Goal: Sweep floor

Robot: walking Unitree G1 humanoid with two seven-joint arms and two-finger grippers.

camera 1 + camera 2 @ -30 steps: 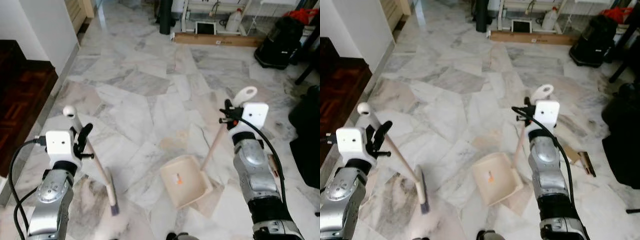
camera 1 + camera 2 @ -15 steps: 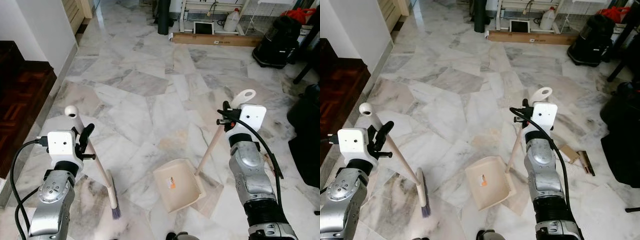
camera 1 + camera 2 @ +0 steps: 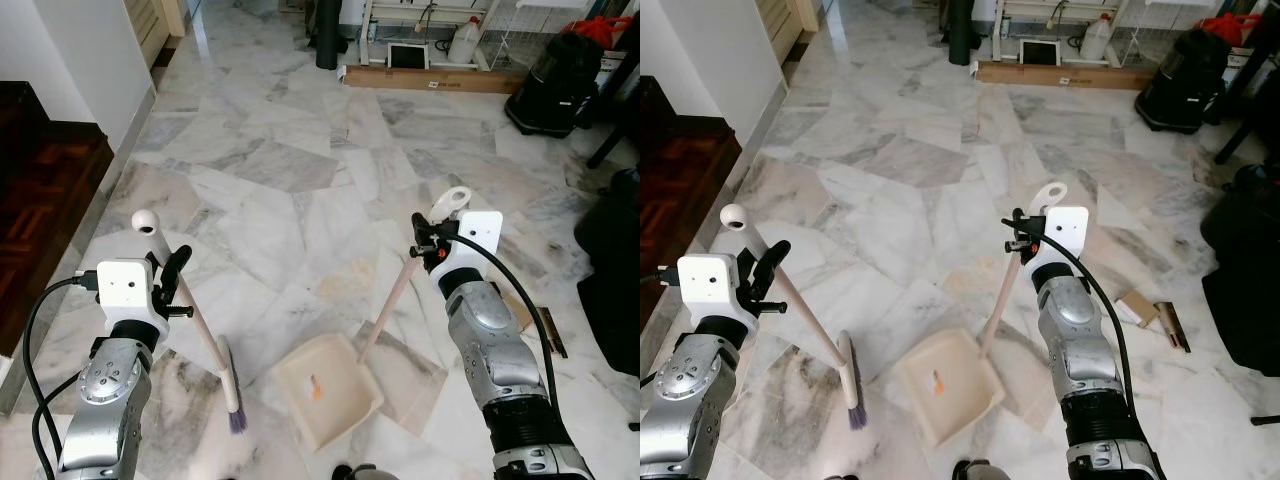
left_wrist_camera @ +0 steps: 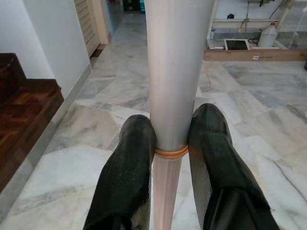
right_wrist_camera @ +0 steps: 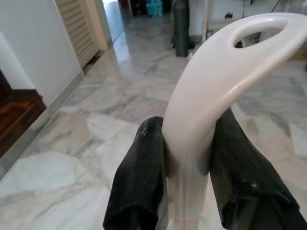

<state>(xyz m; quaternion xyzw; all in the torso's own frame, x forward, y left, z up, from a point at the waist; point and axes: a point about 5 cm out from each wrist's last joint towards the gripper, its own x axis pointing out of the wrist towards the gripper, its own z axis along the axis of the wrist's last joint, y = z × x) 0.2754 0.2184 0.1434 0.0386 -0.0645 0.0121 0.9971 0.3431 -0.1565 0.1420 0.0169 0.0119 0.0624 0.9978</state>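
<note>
Fingers (image 4: 127, 177) of the left gripper (image 3: 170, 283), matte black and rounded, were clamped on either side of the broom handle (image 4: 175, 76), a smooth pale pole with a thin orange band just at the grip. From that hold, at about 8 o'clock in the head view, the broom (image 3: 205, 335) slanted down toward 5 o'clock, its knobbed white tip above the wrist and its flat head of dark bristles (image 3: 236, 420) touching the floor. Over at 3 o'clock the right gripper (image 3: 428, 247) pinched the glossy cream handle (image 5: 211, 86) of the dustpan just under its looped, oval-holed end. Its straight stick ran down toward 7 o'clock to the dustpan (image 3: 325, 390), a shallow beige scoop with raised walls lying on the floor near 6 o'clock, a small orange speck (image 3: 316, 390) inside it. Bristles and pan were near one another but apart. Underneath spread the marble floor (image 3: 300, 170), polished and veined grey-white in irregular slabs.
</note>
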